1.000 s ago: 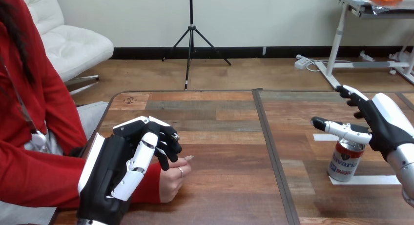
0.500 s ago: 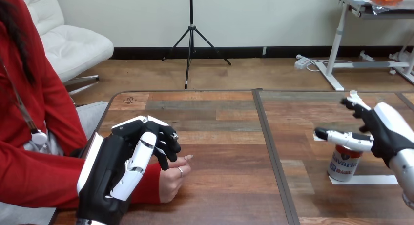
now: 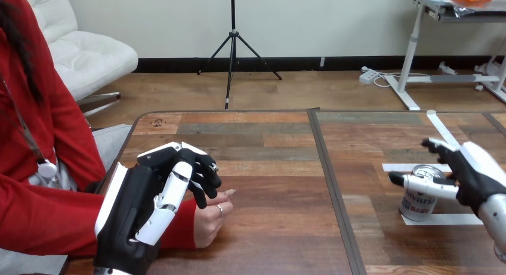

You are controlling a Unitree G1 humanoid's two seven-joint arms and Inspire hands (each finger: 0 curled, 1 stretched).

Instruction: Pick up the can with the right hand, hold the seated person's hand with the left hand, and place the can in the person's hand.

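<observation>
- Since a second ago, your left hand (image 3: 134, 209) and the person's hand (image 3: 207, 224) have stayed put at the near left. Your right hand (image 3: 471, 179) has dropped from above the can (image 3: 417, 204) to the level of its top.
- Left: your left hand sits over the person's hand. It does not grip the person's hand, because its fingers are above it.
- Right: the can stands on the table (image 3: 268, 144), not yet lifted. Your right hand is spread, with the thumb across the near rim and the fingers beyond.
- Left to do, likely: close, lift, carry and place.
- The can's far side is hidden, and the right forearm is cut off.
</observation>
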